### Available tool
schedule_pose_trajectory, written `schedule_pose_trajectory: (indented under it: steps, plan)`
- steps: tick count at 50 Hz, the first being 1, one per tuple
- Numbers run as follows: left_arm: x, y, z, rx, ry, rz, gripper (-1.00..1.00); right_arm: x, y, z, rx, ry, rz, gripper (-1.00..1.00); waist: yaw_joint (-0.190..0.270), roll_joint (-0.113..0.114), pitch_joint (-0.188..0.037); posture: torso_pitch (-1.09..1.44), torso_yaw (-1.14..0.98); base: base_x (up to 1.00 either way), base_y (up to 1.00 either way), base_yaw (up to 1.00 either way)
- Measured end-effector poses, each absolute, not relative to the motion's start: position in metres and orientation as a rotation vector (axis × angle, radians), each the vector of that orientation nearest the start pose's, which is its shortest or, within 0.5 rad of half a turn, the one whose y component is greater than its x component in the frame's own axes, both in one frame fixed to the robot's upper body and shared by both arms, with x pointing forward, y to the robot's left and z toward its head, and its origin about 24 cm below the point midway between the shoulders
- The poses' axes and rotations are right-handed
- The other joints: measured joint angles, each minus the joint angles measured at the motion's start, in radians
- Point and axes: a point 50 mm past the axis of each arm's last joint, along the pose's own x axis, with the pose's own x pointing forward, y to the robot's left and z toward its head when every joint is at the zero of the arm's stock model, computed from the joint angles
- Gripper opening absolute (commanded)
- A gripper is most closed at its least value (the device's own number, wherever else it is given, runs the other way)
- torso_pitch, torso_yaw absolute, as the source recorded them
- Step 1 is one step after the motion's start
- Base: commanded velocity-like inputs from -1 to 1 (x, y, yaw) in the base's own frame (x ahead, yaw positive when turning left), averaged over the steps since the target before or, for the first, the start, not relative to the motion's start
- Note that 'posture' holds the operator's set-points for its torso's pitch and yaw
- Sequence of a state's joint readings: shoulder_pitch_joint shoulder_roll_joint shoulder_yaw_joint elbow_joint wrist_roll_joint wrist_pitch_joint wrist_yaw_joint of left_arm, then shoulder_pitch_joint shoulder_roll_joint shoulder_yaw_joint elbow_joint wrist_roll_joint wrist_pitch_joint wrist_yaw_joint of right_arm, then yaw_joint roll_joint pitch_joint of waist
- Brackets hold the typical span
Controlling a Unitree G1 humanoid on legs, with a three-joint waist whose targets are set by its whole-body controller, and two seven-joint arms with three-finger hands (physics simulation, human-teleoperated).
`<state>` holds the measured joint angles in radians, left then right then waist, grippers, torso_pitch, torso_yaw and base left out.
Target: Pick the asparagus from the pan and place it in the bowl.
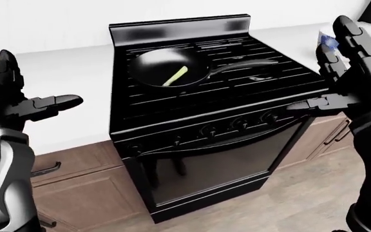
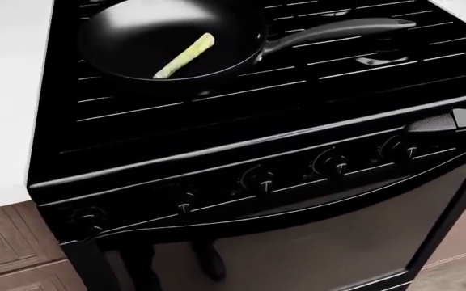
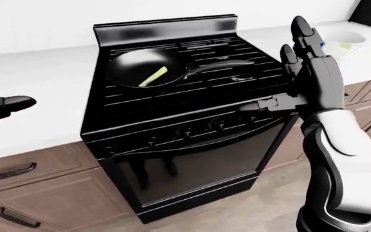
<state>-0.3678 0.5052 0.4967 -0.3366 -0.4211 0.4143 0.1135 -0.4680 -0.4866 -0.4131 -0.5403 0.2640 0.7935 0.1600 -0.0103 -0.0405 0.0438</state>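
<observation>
- While the asparagus [image 2: 185,55] lies inside the pan [image 2: 127,42] on the stove [image 1: 172,104], both hands are empty.
- Left hand [image 1: 19,104] left of stove, fingers spread.
- Right hand [image 3: 311,72] right of stove, fingers spread.
- Bowl [image 3: 344,40] on counter [image 3: 50,92], right of stove.

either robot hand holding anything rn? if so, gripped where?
Nothing is held. The left robot hand and right robot hand are both open and raised off the stove; the asparagus lies in the pan.

Pale green asparagus [image 2: 185,56], black pan [image 2: 136,36], black stove [image 2: 241,151].
</observation>
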Motion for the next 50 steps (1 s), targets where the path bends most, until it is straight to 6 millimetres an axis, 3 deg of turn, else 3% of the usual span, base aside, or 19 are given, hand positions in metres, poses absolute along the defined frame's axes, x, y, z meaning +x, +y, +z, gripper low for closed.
schedule_pose_trajectory:
  steps: [3,6,8,10,13,18,21,22,24,28,32,34,39,43,46,47,48,50]
  plan:
    - [0.258,0.292,0.24,0.012,-0.455,0.344,1.0,0.262,-0.243,0.257,-0.193,-0.308,-0.047,1.0,0.004,0.024,-0.001,0.0,0.0,0.1,0.08,0.0]
    - [0.256,0.293,0.245,0.018,-0.482,0.349,1.0,0.259,-0.242,0.261,-0.197,-0.332,-0.044,1.0,0.001,0.07,0.008,0.0,0.0,0.1,0.08,0.0]
    - [0.254,0.293,0.248,0.023,-0.498,0.353,1.0,0.259,-0.241,0.262,-0.197,-0.338,-0.039,1.0,0.0,0.115,0.0,0.0,0.0,0.1,0.07,0.0]
    - [0.253,0.297,0.245,0.02,-0.49,0.37,1.0,0.26,-0.237,0.257,-0.188,-0.324,-0.016,1.0,0.013,0.101,0.011,0.0,0.0,0.1,0.07,0.0]
    - [0.255,0.3,0.24,0.015,-0.46,0.385,1.0,0.263,-0.235,0.252,-0.182,-0.292,0.004,1.0,0.019,0.097,0.003,0.0,0.0,0.11,0.07,0.0]
    - [0.253,0.297,0.245,0.021,-0.485,0.371,1.0,0.259,-0.237,0.26,-0.191,-0.33,-0.016,1.0,0.018,0.039,0.002,0.0,0.0,0.1,0.06,0.0]
    - [0.253,0.297,0.246,0.023,-0.489,0.373,1.0,0.258,-0.236,0.262,-0.195,-0.346,-0.015,1.0,0.021,-0.009,-0.003,0.0,0.0,0.1,0.05,0.0]
    - [0.253,0.296,0.246,0.019,-0.492,0.37,1.0,0.258,-0.237,0.263,-0.197,-0.346,-0.018,1.0,0.018,-0.011,-0.006,0.0,0.0,0.09,0.02,0.0]
    - [0.256,0.293,0.241,0.014,-0.474,0.353,1.0,0.259,-0.24,0.26,-0.191,-0.329,-0.033,1.0,0.006,0.009,0.006,0.0,0.0,0.11,0.02,0.0]
    - [0.258,0.292,0.24,0.013,-0.455,0.341,1.0,0.262,-0.244,0.256,-0.184,-0.298,-0.05,1.0,0.005,0.024,0.002,0.0,0.0,0.1,0.02,0.0]
    - [0.254,0.293,0.247,0.021,-0.492,0.352,1.0,0.259,-0.241,0.262,-0.195,-0.333,-0.042,1.0,0.003,0.079,0.008,0.0,0.0,0.1,0.02,0.0]
    - [0.253,0.294,0.25,0.027,-0.506,0.357,1.0,0.259,-0.24,0.263,-0.194,-0.343,-0.035,1.0,0.005,0.108,0.0,0.0,0.0,0.1,0.02,0.0]
    - [0.254,0.3,0.242,0.016,-0.464,0.386,1.0,0.263,-0.235,0.255,-0.184,-0.298,0.004,1.0,0.02,0.089,0.003,0.0,0.0,0.1,0.02,0.0]
    - [0.253,0.297,0.247,0.023,-0.485,0.373,1.0,0.261,-0.237,0.262,-0.191,-0.329,-0.013,1.0,0.019,0.045,0.003,0.0,0.0,0.11,0.02,0.0]
    - [0.253,0.297,0.25,0.025,-0.497,0.372,1.0,0.259,-0.236,0.265,-0.197,-0.35,-0.014,1.0,0.023,-0.004,-0.002,0.0,0.0,0.11,0.02,0.0]
    - [0.253,0.295,0.25,0.022,-0.501,0.368,1.0,0.259,-0.237,0.266,-0.2,-0.352,-0.017,1.0,0.019,-0.009,-0.006,0.0,0.0,0.1,0.02,0.0]
    - [0.254,0.293,0.247,0.017,-0.495,0.36,1.0,0.259,-0.239,0.265,-0.198,-0.349,-0.024,1.0,0.011,0.005,0.001,0.0,0.0,0.1,0.02,0.0]
    - [0.257,0.29,0.243,0.015,-0.471,0.342,1.0,0.26,-0.242,0.26,-0.189,-0.321,-0.04,1.0,0.004,0.007,0.005,0.0,0.0,0.11,0.02,0.0]
